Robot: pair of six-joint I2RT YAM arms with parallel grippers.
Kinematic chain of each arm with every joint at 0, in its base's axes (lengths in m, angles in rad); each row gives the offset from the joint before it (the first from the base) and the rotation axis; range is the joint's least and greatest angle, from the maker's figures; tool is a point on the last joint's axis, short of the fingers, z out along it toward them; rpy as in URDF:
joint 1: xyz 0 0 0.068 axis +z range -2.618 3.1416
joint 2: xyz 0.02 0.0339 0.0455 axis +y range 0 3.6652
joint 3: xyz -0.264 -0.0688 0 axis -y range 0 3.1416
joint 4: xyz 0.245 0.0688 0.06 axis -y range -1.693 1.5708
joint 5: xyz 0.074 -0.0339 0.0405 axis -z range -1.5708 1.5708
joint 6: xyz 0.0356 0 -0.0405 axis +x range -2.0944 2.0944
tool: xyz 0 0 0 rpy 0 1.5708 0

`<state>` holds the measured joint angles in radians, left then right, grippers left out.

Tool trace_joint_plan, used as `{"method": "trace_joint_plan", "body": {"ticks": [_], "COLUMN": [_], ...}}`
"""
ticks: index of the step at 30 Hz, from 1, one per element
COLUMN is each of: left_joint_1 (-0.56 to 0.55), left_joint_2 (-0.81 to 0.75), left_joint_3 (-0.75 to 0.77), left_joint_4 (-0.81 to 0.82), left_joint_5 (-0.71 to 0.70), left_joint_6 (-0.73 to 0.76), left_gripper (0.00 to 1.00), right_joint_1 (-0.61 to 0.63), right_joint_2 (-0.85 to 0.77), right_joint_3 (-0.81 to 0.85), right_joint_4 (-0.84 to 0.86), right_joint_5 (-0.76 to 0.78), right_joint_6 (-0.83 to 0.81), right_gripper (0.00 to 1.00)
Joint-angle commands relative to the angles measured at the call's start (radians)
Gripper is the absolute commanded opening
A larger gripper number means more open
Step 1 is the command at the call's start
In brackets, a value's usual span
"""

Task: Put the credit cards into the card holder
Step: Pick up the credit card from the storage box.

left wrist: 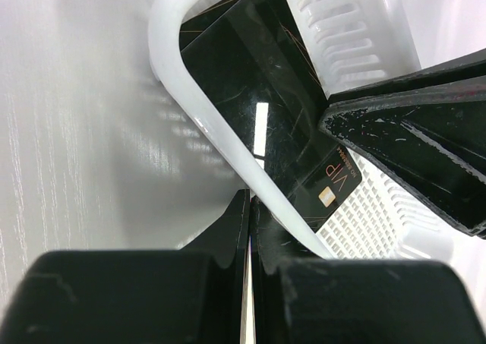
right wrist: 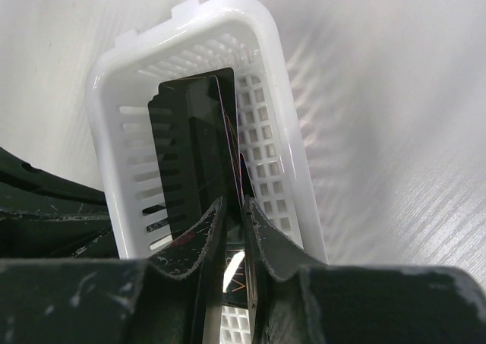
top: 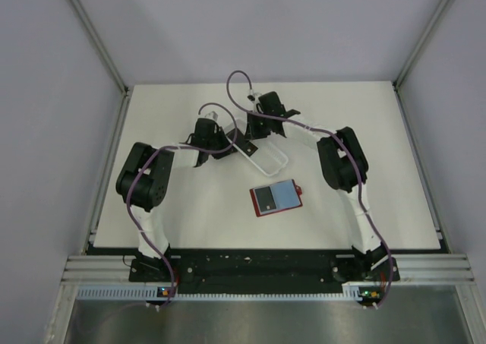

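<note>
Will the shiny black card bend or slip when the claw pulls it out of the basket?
The black card looks thin yet lies straight in the basket at the right claw's tips, so probably stiff with slight flex. Its glossy face may be slippery against the white basket. Being thin, it is likely light.

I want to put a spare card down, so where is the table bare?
Bare table lies between the card holder and the near edge, and in the far-right corner. Crowded around the white tray, where the left end effector and right end effector meet.
</note>
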<state>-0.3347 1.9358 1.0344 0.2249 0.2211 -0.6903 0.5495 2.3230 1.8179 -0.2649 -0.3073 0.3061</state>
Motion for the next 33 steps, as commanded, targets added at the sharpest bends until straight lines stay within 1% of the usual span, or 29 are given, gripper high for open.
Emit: {"method": "trace_joint_plan", "body": {"ticks": [1, 15, 22, 33], "left_joint_1": [0.003, 0.003, 0.003, 0.005], "left_joint_2": [0.014, 0.017, 0.019, 0.018], "left_joint_3": [0.029, 0.029, 0.027, 0.027], "left_joint_4": [0.034, 0.036, 0.034, 0.034], "left_joint_5": [0.004, 0.009, 0.009, 0.014], "left_joint_6": [0.0, 0.0, -0.002, 0.0], "left_gripper": [0.0, 0.0, 0.0, 0.0], "right_joint_1": [0.01, -0.003, -0.005, -0.005], "right_joint_2": [-0.082, -0.105, -0.085, -0.063], "right_joint_3": [-0.012, -0.069, -0.065, -0.037], "right_joint_4": [0.044, 0.127, 0.13, 0.078], "right_joint_5": [-0.093, -0.176, -0.233, -0.187], "right_joint_6": [0.027, 0.059, 0.062, 0.045], "right_gripper": [0.14, 0.13, 0.12, 0.14]}}
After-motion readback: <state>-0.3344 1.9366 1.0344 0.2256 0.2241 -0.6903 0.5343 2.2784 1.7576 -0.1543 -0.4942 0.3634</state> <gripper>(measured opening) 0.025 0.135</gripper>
